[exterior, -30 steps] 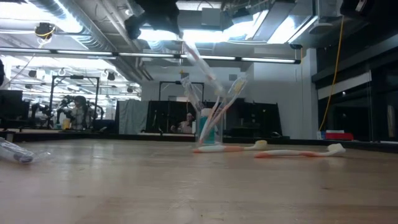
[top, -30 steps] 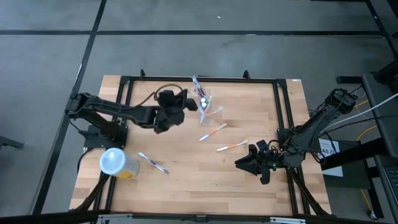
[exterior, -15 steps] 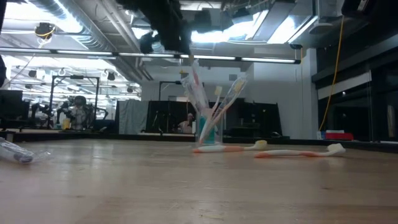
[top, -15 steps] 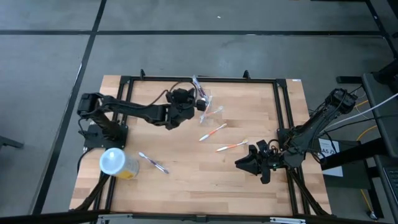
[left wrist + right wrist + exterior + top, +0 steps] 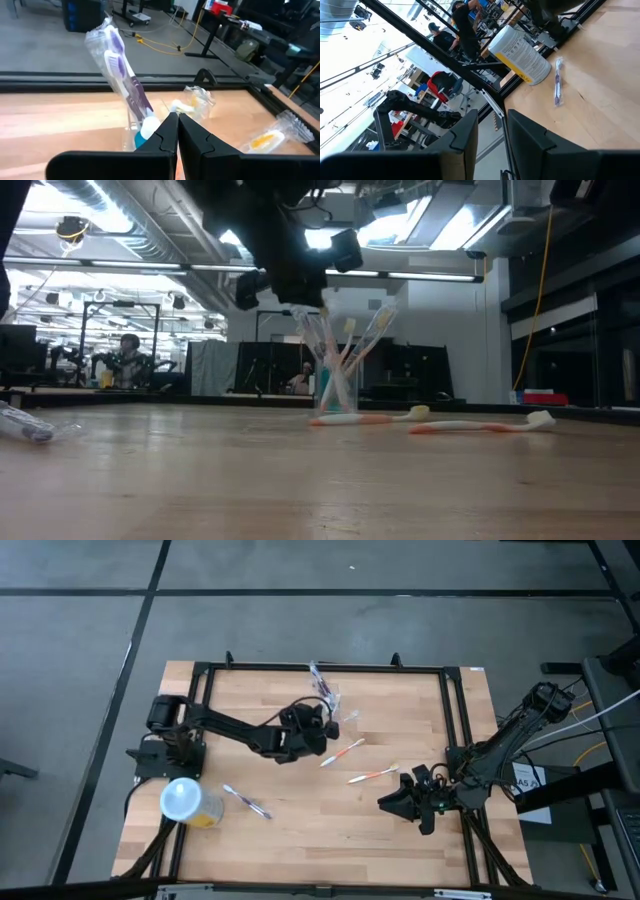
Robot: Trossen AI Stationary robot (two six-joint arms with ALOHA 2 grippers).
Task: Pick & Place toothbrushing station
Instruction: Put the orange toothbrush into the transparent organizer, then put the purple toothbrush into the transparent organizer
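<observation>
On the wooden worktop [image 5: 300, 830], inside a black frame: left arm reaching from the left edge toward the far middle, its gripper [image 5: 312, 725] just beside the clear holder; jaws pressed together in the left wrist view, holding nothing. Right arm folded at the near right corner, gripper [image 5: 400, 802] high over the wood, jaws parted and empty. Yellow tub with pale round lid [image 5: 187, 802], standing at the near left. Clear holder [image 5: 335, 392], upright at the far middle, carrying a wrapped purple toothbrush [image 5: 122, 75] and several others that lean outward. Two loose toothbrushes with orange handles [image 5: 342, 752] and [image 5: 372, 775], flat between holder and right gripper. One wrapped toothbrush [image 5: 246, 802], flat beside the tub.
</observation>
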